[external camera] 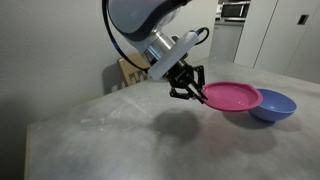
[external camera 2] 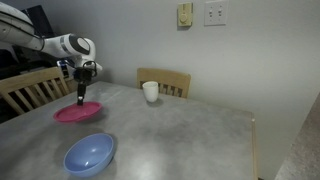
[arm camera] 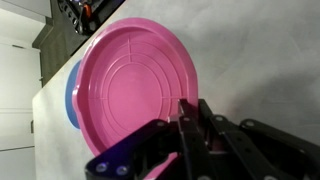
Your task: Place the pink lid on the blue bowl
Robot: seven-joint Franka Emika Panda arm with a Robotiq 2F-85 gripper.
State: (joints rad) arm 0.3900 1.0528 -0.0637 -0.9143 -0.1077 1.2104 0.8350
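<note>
The pink lid (external camera: pixel 233 97) is a flat magenta disc held by its edge, lifted a little above the grey table. My gripper (external camera: pixel 193 93) is shut on the lid's rim. In the wrist view the lid (arm camera: pixel 135 85) fills the left half and my gripper's fingers (arm camera: pixel 192 112) pinch its right edge. The blue bowl (external camera: pixel 272 105) sits on the table just beyond the lid, partly behind it. In an exterior view the lid (external camera 2: pixel 78 112) hangs tilted under my gripper (external camera 2: pixel 81 99), and the bowl (external camera 2: pixel 89 153) stands nearer the camera. A sliver of the bowl (arm camera: pixel 71 100) shows behind the lid.
A white mug (external camera 2: pixel 150 92) stands at the table's far side, in front of a wooden chair (external camera 2: pixel 170 79). Another wooden chair (external camera 2: pixel 25 90) is beside the arm. The grey table (external camera 2: pixel 190 135) ends at an edge on the right.
</note>
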